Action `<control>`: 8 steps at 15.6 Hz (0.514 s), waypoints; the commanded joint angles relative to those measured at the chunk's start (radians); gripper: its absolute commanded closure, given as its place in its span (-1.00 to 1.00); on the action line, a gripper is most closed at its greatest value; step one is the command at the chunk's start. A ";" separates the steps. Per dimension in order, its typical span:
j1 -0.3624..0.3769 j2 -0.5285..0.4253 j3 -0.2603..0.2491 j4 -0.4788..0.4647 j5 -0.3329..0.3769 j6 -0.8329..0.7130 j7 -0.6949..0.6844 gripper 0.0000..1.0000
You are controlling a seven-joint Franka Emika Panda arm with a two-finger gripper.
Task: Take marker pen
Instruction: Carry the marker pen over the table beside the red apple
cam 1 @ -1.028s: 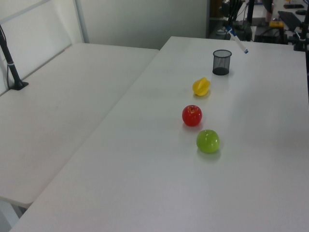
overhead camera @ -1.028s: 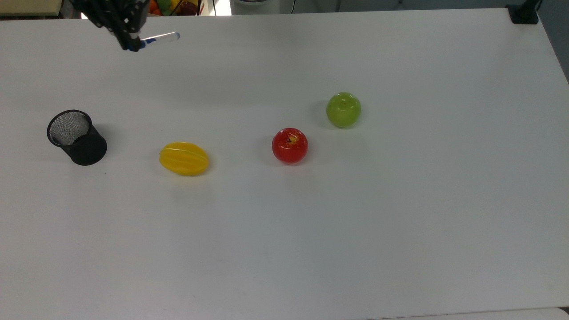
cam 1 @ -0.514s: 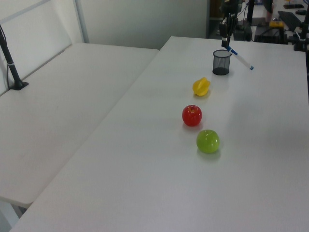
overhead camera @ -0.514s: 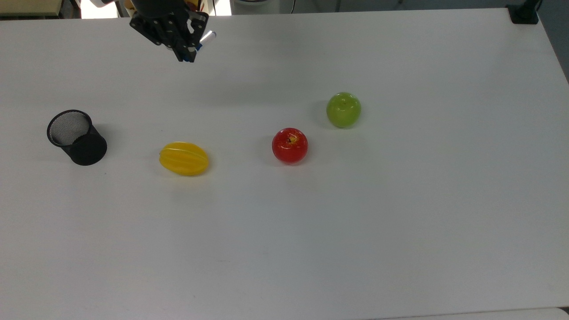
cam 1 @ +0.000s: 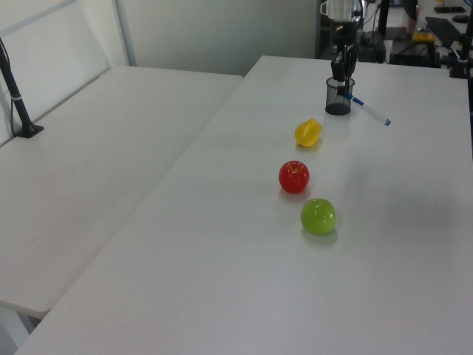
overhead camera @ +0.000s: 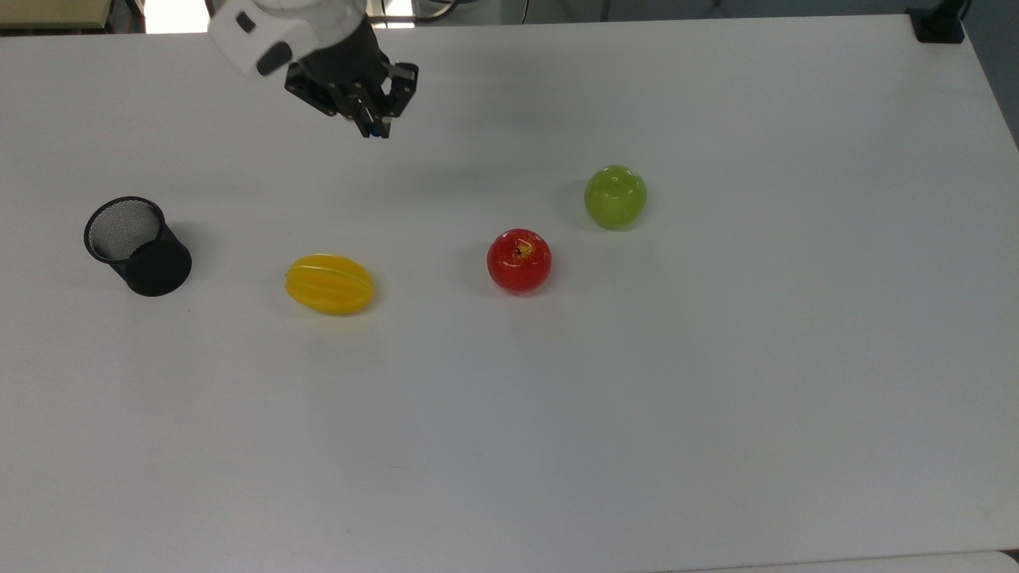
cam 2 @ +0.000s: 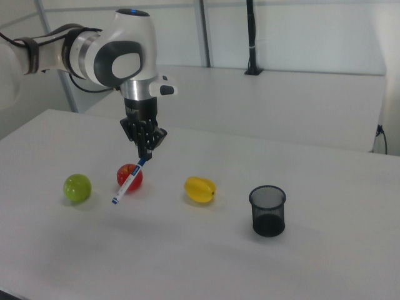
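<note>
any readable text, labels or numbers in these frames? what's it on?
None can be read.
The marker pen, held in the pincer, has a blue label; its print is too small to read.
No writing shows on the red apple, green apple, yellow fruit or mesh cup.

White tables against a pale wall

A second white table [cam 1: 96, 155] adjoins the main white table [overhead camera: 637, 414]; a black post [cam 2: 251, 37] stands by the wall [cam 2: 312, 31].

In the top view, we see the gripper [overhead camera: 372, 127] hiding nearly all of the marker pen [overhead camera: 372, 130]; the arm [overhead camera: 271, 32] is cut off by the upper edge.
</note>
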 commanded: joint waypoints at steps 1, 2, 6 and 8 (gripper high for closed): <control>0.028 0.002 0.016 -0.091 -0.031 0.084 -0.004 0.97; 0.029 0.005 0.027 -0.107 -0.040 0.099 -0.004 0.97; 0.048 0.054 0.042 -0.115 -0.057 0.125 0.002 0.97; 0.056 0.079 0.042 -0.116 -0.067 0.159 0.033 0.97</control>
